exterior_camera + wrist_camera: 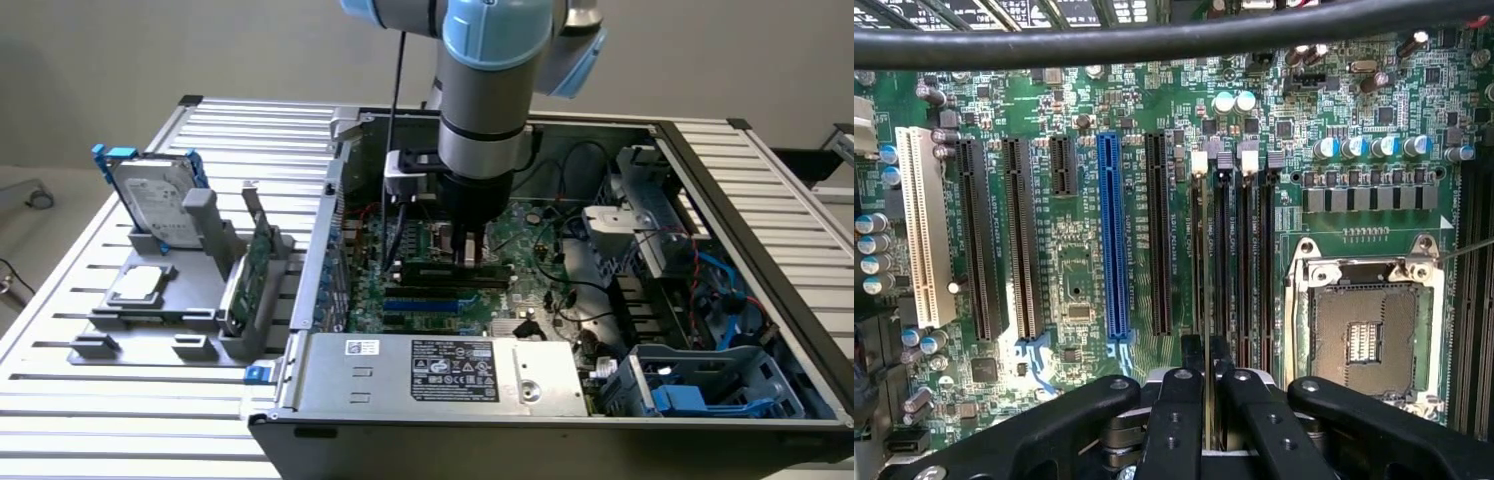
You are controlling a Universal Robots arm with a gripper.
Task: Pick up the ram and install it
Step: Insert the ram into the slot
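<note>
My gripper (467, 255) reaches down into the open computer case, shut on the ram (434, 272), a long dark stick held level just above the motherboard (534, 270). In the wrist view the black fingers (1179, 420) pinch the ram (1206, 410), which shows edge-on as a thin strip. It lines up with the first of several black memory slots (1239, 260) beside the CPU socket (1364, 330). Whether it touches the slot I cannot tell.
Outside the case, at the exterior view's left, a grey holder (114, 340) carries a silver hard drive with blue rails (154, 195), a green expansion card (254, 270) and a CPU (140, 285). A power supply (427, 370) is at the case front. A black cable (1154, 40) crosses above the board.
</note>
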